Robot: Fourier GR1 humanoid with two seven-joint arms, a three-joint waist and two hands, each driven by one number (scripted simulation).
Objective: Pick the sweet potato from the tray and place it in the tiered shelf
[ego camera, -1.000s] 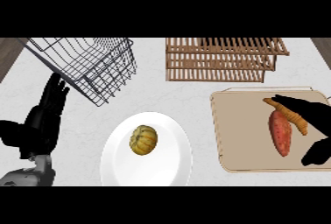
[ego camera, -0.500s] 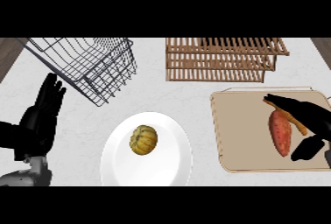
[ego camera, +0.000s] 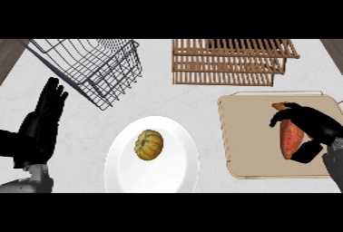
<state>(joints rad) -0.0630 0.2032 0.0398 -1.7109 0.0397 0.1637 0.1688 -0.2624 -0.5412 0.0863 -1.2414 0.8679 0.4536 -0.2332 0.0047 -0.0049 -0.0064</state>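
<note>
The reddish sweet potato (ego camera: 289,138) lies lengthwise on the beige tray (ego camera: 242,136) at the right. My right hand (ego camera: 316,127) comes in from the right edge and covers the potato's upper end; its fingers curl over the top and the thumb presses at the lower right side. An orange carrot end (ego camera: 281,106) peeks out just above the fingers, the rest hidden by the hand. The wooden tiered shelf (ego camera: 231,61) stands at the back, above the tray. My left hand (ego camera: 40,129) rests open at the left edge, fingers up.
A wire basket (ego camera: 94,63) sits tilted at the back left. A white plate (ego camera: 124,156) in the front middle carries a small yellow-green squash (ego camera: 149,145). Bare grey counter lies between the tray and the shelf.
My right hand has moved slightly left over the tray and its fingers have curled round the sweet potato. The left hand has shifted slightly and stays open.
</note>
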